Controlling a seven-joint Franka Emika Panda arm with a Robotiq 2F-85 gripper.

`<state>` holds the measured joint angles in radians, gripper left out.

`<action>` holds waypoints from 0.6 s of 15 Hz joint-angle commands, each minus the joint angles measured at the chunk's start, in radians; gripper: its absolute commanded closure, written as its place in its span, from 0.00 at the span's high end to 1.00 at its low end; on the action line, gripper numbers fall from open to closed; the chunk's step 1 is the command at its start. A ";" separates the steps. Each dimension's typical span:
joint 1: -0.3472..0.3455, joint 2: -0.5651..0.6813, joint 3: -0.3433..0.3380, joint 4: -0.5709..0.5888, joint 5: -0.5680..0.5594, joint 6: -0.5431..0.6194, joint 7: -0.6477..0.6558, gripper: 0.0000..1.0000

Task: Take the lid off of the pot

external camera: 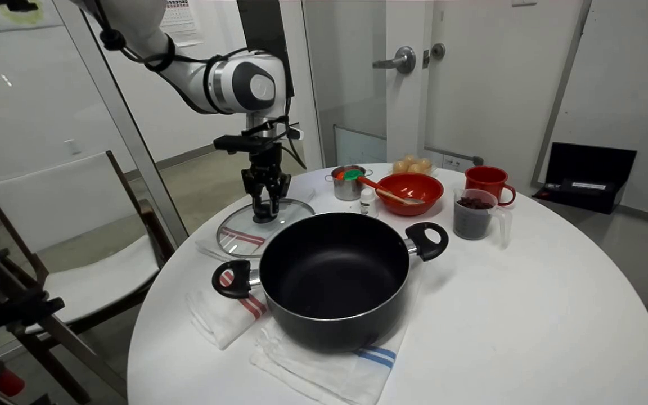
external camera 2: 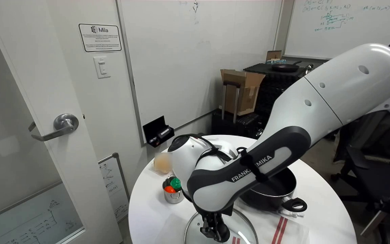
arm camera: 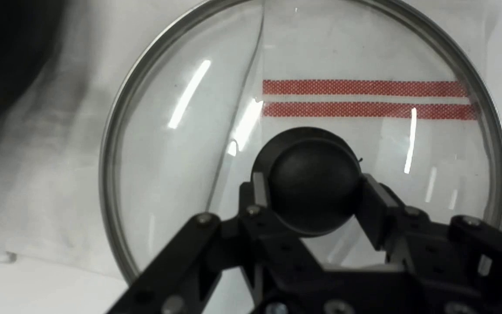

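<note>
The round white table (external camera: pixel 526 326) has, in an exterior view, a broad bare stretch between the black pot (external camera: pixel 335 275) and the curved edge. The links of the arm (external camera 2: pixel 333 81) screen part of that pot in an exterior view; the forearm slopes downward and bends at the wrist. The black pot stands uncovered on a blue-striped towel (external camera: pixel 324 371); its whole rim shows in an exterior view, only a dark part of its side in the wrist view. The glass lid (external camera: pixel 256 232) is off it and just beside it, near the table's edge, over a red-striped towel (arm camera: pixel 469 22) visible through the glass; whether lid and cloth touch cannot be told. In an exterior view the pot overlaps the lid's rim, while the wrist view shows a strip of white cloth between them. The gripper (arm camera: pixel 312 187) points down over the lid's middle. The red bowl (external camera: pixel 414 209), red mug (external camera: pixel 484 183) and measuring cup (external camera: pixel 470 225) appear in an exterior view alone; the small steel pot (external camera 2: pixel 174 197) appears in both exterior views. The lid's black knob (arm camera: pixel 307 152) is clamped between the fingers (arm camera: pixel 259 189), which press its opposite sides in the wrist view.
</note>
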<state>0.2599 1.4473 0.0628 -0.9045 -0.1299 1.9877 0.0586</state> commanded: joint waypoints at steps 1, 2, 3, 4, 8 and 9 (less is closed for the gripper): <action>0.004 0.006 -0.021 0.006 -0.003 0.016 0.051 0.26; 0.005 0.002 -0.021 0.001 -0.004 0.018 0.055 0.26; 0.005 -0.003 -0.020 -0.007 -0.004 0.023 0.057 0.26; 0.006 -0.009 -0.018 -0.015 -0.004 0.028 0.058 0.26; 0.004 -0.051 -0.017 -0.081 -0.004 0.090 0.080 0.90; 0.003 -0.067 -0.016 -0.105 -0.003 0.111 0.086 0.98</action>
<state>0.2601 1.4426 0.0545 -0.9177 -0.1307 2.0392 0.1091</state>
